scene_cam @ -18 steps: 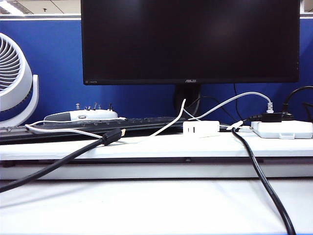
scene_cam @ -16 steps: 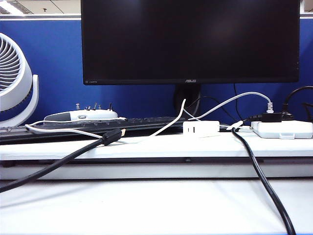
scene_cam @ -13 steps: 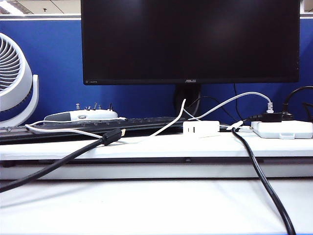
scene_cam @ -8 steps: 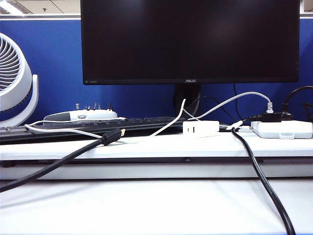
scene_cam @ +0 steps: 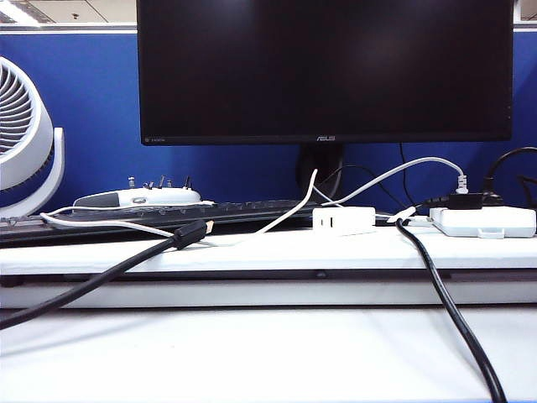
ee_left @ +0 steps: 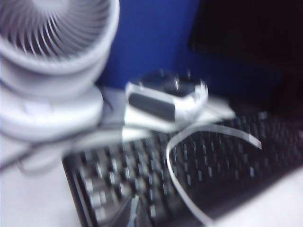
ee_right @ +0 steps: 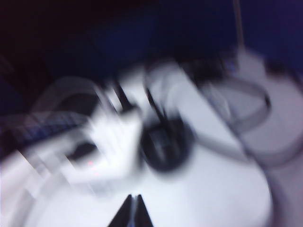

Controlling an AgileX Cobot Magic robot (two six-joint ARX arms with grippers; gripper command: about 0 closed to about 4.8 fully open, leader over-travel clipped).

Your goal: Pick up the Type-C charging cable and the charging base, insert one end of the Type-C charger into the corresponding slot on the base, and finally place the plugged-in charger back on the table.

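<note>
The charging base sits on the raised ledge of the table, under the monitor. The Type-C charging cable curves just beside it, over the keyboard. The right gripper shows closed, empty fingertips. The left gripper is outside every view; it is closed.

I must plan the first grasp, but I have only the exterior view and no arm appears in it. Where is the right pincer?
Observer: The right pincer shows at the edge of the right wrist view, jaws shut, empty, above the white table.
Operator: What does the left wrist camera face?
Observer: The fan and the keyboard, with a white cable looping over the keys. The view is blurred, and I cannot make out the left pincer in it.
</note>
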